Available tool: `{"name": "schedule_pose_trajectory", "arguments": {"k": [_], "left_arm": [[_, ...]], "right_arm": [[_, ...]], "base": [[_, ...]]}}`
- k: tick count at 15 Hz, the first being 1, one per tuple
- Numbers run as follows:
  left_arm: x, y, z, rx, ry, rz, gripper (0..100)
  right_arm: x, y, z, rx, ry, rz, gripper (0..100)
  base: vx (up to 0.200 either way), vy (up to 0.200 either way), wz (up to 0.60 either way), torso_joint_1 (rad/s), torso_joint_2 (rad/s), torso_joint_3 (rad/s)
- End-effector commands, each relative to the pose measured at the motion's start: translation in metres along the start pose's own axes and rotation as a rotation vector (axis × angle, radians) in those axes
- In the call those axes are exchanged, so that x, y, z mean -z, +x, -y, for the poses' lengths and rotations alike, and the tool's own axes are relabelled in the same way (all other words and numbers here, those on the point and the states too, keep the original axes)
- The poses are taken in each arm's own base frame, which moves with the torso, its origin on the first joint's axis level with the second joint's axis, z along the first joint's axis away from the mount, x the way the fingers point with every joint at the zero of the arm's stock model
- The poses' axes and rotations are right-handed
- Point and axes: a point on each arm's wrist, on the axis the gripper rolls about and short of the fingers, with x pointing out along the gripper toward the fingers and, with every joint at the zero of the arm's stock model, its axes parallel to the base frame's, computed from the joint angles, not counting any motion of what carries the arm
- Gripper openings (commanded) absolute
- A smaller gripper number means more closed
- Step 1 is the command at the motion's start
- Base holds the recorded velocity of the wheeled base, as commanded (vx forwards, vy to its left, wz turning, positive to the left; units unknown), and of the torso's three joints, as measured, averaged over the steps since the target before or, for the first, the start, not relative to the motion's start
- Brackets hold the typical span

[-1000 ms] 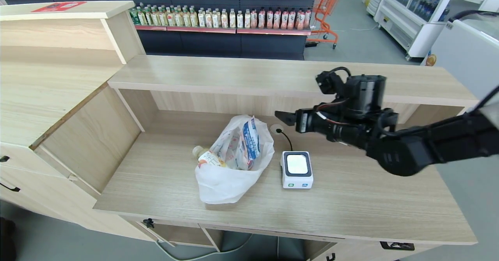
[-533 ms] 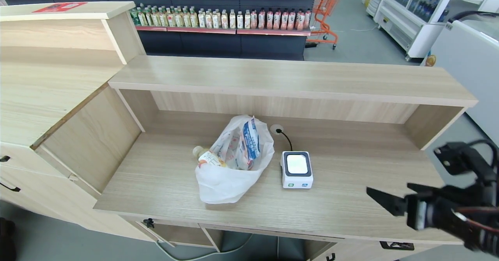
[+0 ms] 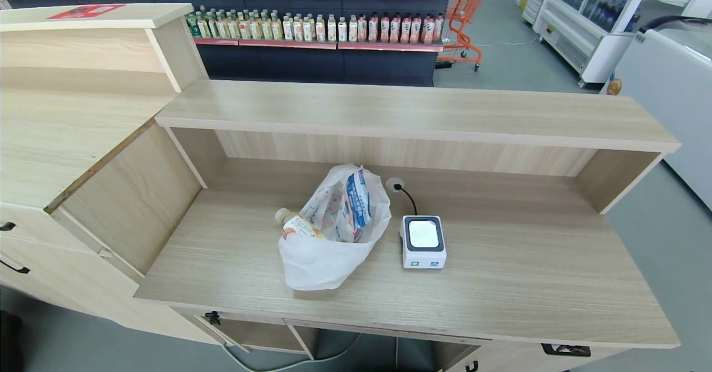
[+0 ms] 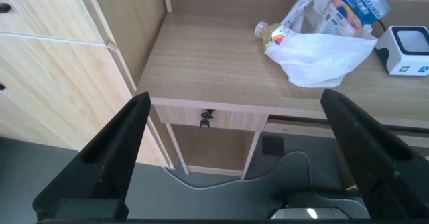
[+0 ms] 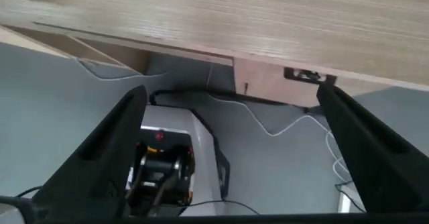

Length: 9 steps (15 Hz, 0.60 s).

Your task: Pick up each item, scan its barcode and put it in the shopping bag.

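Note:
The white plastic shopping bag (image 3: 328, 249) lies on the lower counter, mouth toward the back. A blue-and-white packet (image 3: 357, 197) stands in it, and a bottle with a pale cap (image 3: 289, 222) pokes out on its left side. Just right of the bag sits the white barcode scanner (image 3: 424, 241), its window facing up. My left gripper (image 4: 234, 157) hangs open and holds nothing, above and in front of the counter's front edge, with the bag (image 4: 322, 49) and scanner (image 4: 405, 49) farther off. My right gripper (image 5: 234, 150) is open too, above counter height by the counter's front edge (image 5: 268, 56).
A raised wooden shelf (image 3: 411, 110) runs along the back of the counter. A tall wooden cabinet (image 3: 72, 110) flanks the left side. The scanner's black cable (image 3: 409, 198) leads to a hole in the counter. Store shelves with bottles (image 3: 317, 27) stand beyond.
My right arm, which was over the counter above the scanner, swung down and to the right and left the head view. The bag and scanner stayed put.

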Motion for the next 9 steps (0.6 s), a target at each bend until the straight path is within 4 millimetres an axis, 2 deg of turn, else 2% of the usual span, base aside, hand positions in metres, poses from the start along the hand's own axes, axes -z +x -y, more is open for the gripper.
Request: {"name": "schedule_pose_trajectory", "arguments": {"k": [1,9], "left_arm": [[0.0,0.0,0.0,0.0,0.001,-0.001,100],[0.0,0.0,0.0,-0.001,-0.001,0.0,100]], "right_arm": [[0.022,-0.021,-0.001,0.119,-0.022,0.097,100],[0.037,-0.043,-0.005,0.096,-0.041,0.402,100]], "base": [[0.0,0.0,0.0,0.0,0.0,0.0],[0.0,0.0,0.0,0.0,0.0,0.0]]}}
